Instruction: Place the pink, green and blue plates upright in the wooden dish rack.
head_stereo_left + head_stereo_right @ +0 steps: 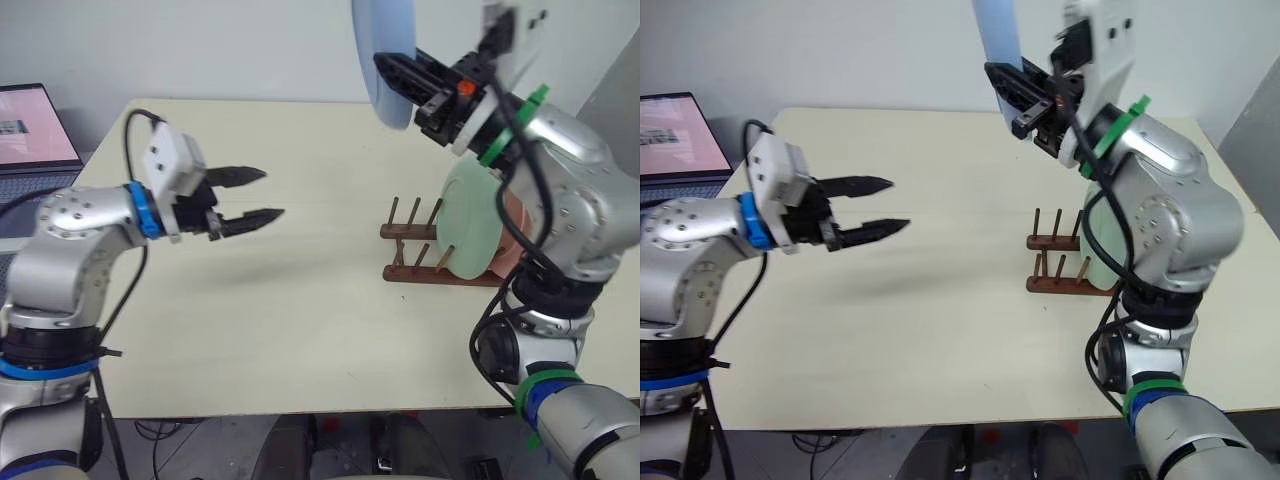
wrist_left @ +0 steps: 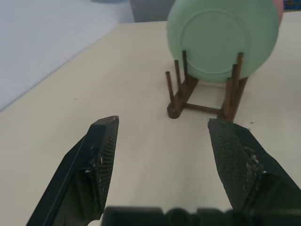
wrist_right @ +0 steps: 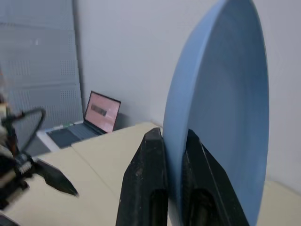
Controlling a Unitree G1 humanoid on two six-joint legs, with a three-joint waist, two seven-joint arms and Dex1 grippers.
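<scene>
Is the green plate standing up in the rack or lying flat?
Standing up. The green plate sits on its edge between the pegs of the wooden rack, its round face showing.

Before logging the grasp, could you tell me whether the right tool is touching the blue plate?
Touching: the right wrist view shows the right tool clamped on the blue plate.

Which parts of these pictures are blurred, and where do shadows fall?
Left wrist view: end effector fingers soft, green plate sharper. Right wrist view: blue plate slightly soft, laptop hazy. Left eye view: faint shadow on table under left end effector.
</scene>
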